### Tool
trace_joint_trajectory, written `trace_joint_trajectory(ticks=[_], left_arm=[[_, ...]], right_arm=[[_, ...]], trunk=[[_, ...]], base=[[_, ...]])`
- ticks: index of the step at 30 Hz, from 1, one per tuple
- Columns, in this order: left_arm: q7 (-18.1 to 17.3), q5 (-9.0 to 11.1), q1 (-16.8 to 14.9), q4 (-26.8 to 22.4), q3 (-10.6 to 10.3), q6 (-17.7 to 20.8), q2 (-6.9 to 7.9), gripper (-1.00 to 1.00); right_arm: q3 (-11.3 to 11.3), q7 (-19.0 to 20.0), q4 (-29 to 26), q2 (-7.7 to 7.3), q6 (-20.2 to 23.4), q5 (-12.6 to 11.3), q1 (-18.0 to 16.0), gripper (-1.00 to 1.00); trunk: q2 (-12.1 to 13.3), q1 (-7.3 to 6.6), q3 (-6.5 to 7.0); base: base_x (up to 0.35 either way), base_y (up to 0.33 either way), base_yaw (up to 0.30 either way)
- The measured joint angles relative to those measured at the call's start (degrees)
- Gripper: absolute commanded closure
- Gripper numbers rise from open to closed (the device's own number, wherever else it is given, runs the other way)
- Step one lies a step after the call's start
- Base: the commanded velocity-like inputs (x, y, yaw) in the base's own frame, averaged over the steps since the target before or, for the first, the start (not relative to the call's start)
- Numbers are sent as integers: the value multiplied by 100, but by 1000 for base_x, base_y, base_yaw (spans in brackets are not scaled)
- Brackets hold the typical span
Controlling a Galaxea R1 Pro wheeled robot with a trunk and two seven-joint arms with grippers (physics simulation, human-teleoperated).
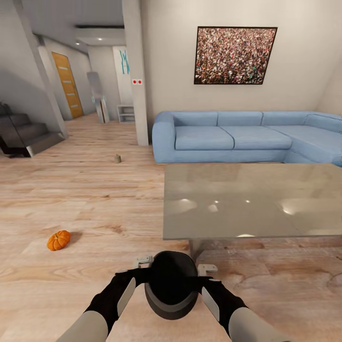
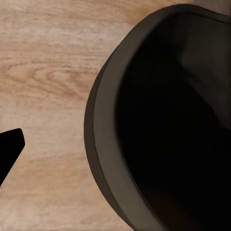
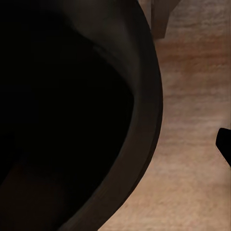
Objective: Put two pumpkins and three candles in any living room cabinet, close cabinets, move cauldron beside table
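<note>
Cauldron [image 1: 171, 285], a black round iron-looking pot with a thick grey rim, sits between the robot's 2 forearms just in front of the near edge of the large grey glossy rectangular table [image 1: 251, 202], apparently held off the pale wood plank floor [image 1: 95, 199], though whether it touches the floor cannot be told. Behind the table stands a long light-blue corner sofa [image 1: 228, 137]. Smaller things come next: the left gripper [image 1: 142, 262] and the right gripper [image 1: 208, 270] press in from opposite sides of the pot; whether their fingers are spread or pinched against it cannot be told, since the pot hides the tips. Both wrist views look past the rim [image 2: 103, 144] into the dark hollow. 1 small bright-orange ribbed pumpkin [image 1: 59, 240] lies on the floor, well apart to the left, and a tiny grey-brown object [image 1: 117, 158], possibly a candle, stands farther off.

Judged from here, the pot is likely being carried by side pressure alone. Uneven squeeze could let it slip or tilt, and moving forward could knock its rim against the table edge.
</note>
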Motion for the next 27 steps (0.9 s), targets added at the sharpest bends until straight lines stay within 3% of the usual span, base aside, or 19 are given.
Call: trace_joint_trajectory(ticks=[20,27], left_arm=[[0,0,0,0,0,0,0,-100],[0,0,0,0,0,0,0,-100]], right_arm=[[0,6,0,0,-15,0,0,-100],[0,2,0,0,-7,-5,0,-100]], trunk=[[27,-52,443],[27,-51,444]], base=[[0,0,0],[-1,0,0]])
